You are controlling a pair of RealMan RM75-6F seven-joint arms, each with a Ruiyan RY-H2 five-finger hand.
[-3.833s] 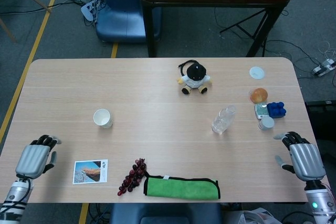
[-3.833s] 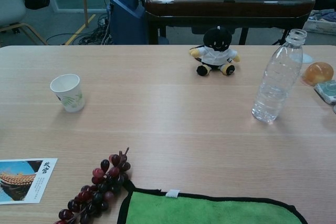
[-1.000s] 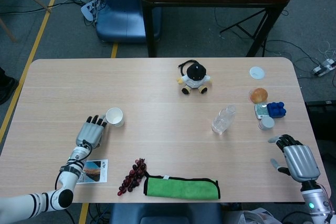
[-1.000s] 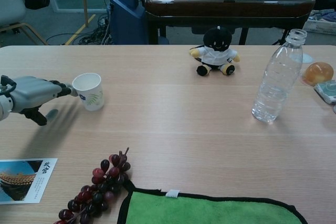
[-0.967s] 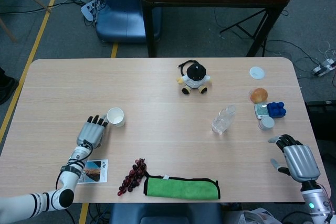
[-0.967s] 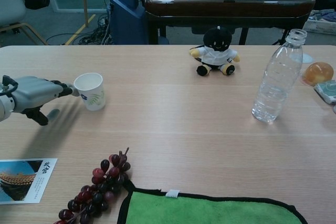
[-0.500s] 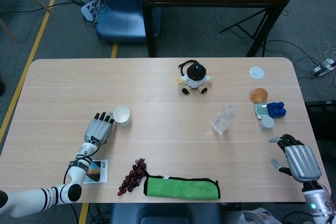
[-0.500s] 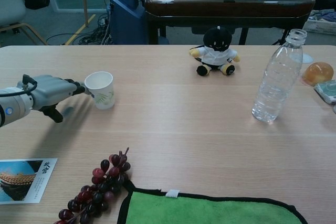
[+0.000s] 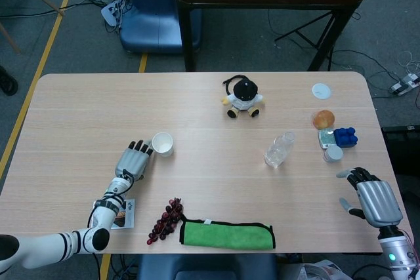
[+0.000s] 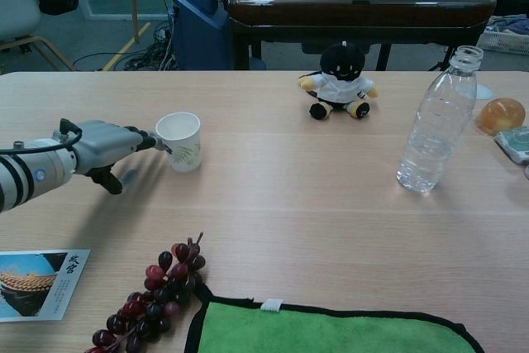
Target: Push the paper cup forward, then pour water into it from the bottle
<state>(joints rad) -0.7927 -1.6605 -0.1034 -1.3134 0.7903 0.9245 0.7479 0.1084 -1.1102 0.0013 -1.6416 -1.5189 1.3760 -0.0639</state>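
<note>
The left hand [image 10: 107,148], fingers straight and holding nothing, touches the paper cup [image 10: 181,140], now further right, with bare table [image 9: 216,149] toward the bottle [image 10: 436,121]. The right hand [image 9: 374,200] rests loosely spread at the near right edge.

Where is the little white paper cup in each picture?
Head view: the white paper cup stands left of centre on the table, at the left hand's fingertips.
Chest view: it is in the upper left, at the same fingertips.
Shared landmark: the black-and-white plush toy, farther back and to the right.
</note>
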